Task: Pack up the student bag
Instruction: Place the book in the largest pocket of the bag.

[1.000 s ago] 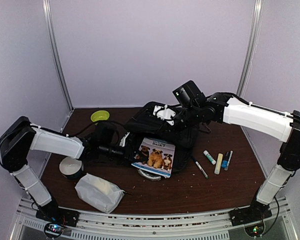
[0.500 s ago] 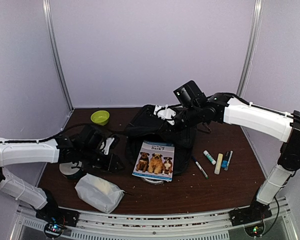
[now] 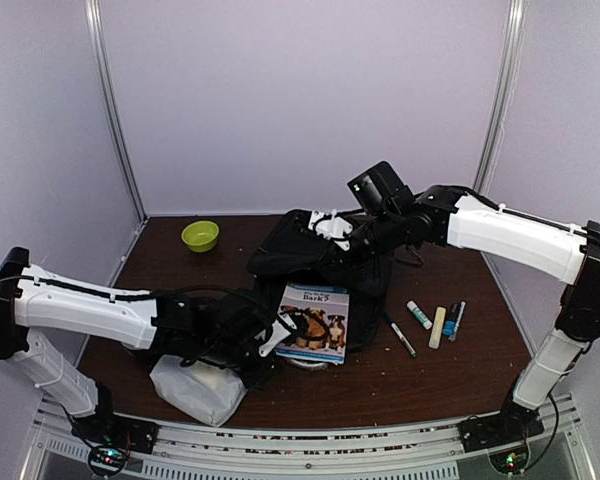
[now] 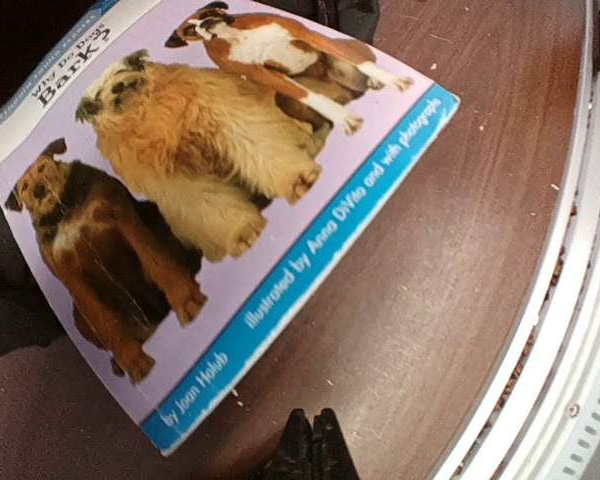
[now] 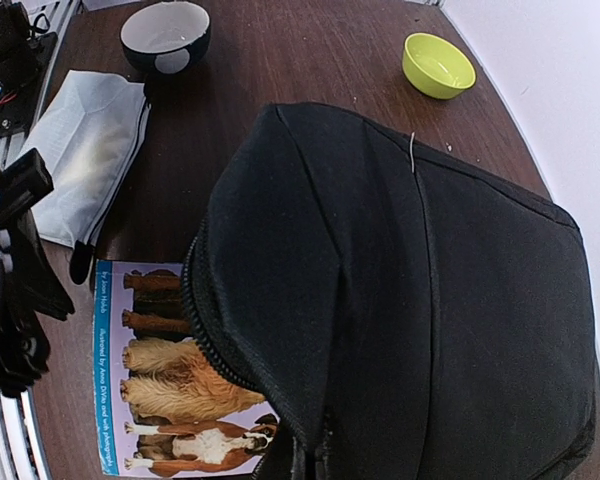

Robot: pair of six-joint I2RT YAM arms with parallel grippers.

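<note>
The student bag (image 3: pixel 298 246) is a big black backpack lying at the table's middle back. It fills the middle and right of the right wrist view (image 5: pixel 420 300). My right gripper (image 3: pixel 334 232) is shut on the bag's top flap and holds it raised; its fingertips (image 5: pixel 325 462) are mostly buried in the fabric. A picture book with three dogs (image 3: pixel 313 318) lies flat in front of the bag, its far edge under the raised flap (image 5: pixel 165 390). My left gripper (image 3: pixel 276 334) is shut and empty, low over the table by the book's near left corner (image 4: pixel 313 428). The book fills the upper left of the left wrist view (image 4: pixel 200 180).
A green bowl (image 3: pixel 200 235) sits at the back left. A white zip pouch (image 3: pixel 196 386) lies under my left arm near the front rail. A dark bowl with a white inside (image 5: pixel 165 35) stands beyond the pouch. Markers (image 3: pixel 437 320) and a black pen (image 3: pixel 402 338) lie right of the book.
My left arm swung right and toward the front, from beside the dark bowl to the book's near left corner. The right gripper stayed put, holding the flap up.
</note>
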